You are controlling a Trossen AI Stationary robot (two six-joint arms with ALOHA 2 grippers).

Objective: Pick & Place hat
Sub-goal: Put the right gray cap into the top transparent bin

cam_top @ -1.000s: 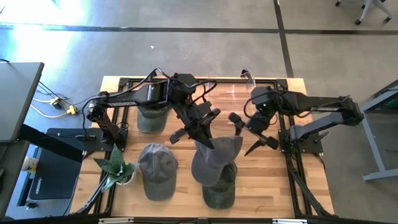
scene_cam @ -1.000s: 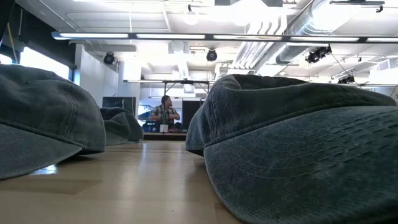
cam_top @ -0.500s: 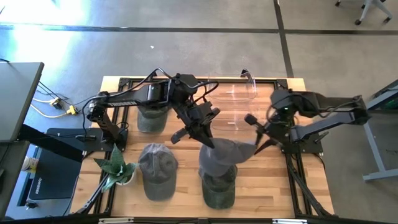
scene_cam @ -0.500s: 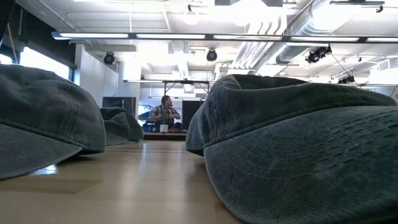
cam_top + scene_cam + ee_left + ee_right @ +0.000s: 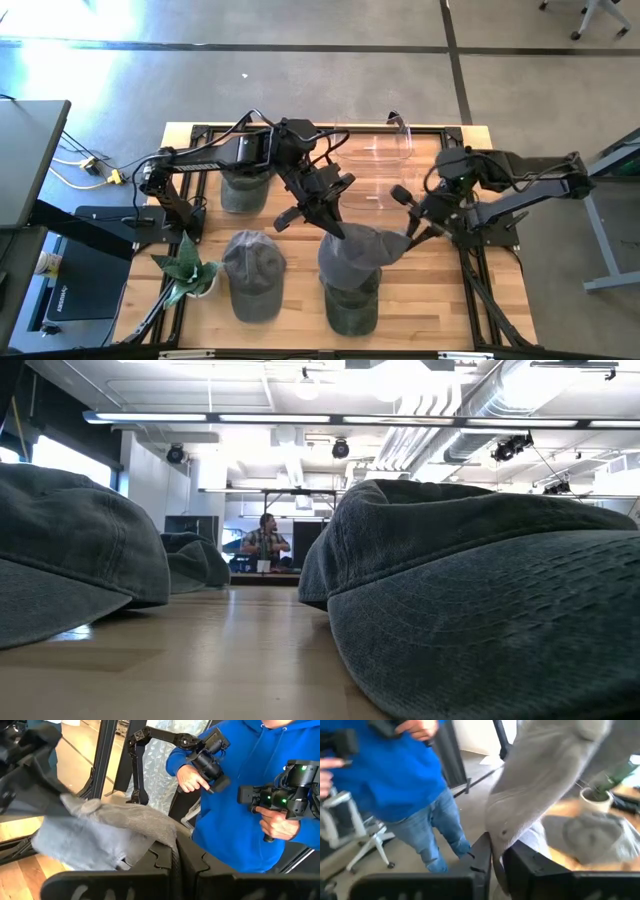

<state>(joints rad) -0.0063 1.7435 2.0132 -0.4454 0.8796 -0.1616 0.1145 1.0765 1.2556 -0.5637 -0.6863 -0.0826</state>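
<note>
Grey hat (image 5: 357, 250) held up over the table's middle front, stretched between both grippers, hanging well above a darker hat (image 5: 352, 305) lying on the wood. Pinched at its back edge by the left gripper (image 5: 333, 228), fingers fully closed on cloth (seen plainly in the left wrist view, fabric (image 5: 107, 837) bunched right at the fingers). Crown cloth caught by the right gripper (image 5: 410, 236), fingers drawn narrow onto the cloth (image 5: 530, 795), which fills the right wrist view.

Judged to be kept in place, with both ends held. To carry it well: move both arms together, keeping the span between them steady so neither pinch tears loose; hold the crown clear of the darker hat below until over the chosen spot; lower level, then release one end first and the other after, once the cloth rests.

Further out: another grey hat (image 5: 253, 273) to the left, a green one (image 5: 243, 190) at the back, a plant (image 5: 186, 268) at the left edge, a clear bin (image 5: 375, 150) at the rear. Beyond the table, a person in blue (image 5: 250, 780) holding black control grips.
</note>
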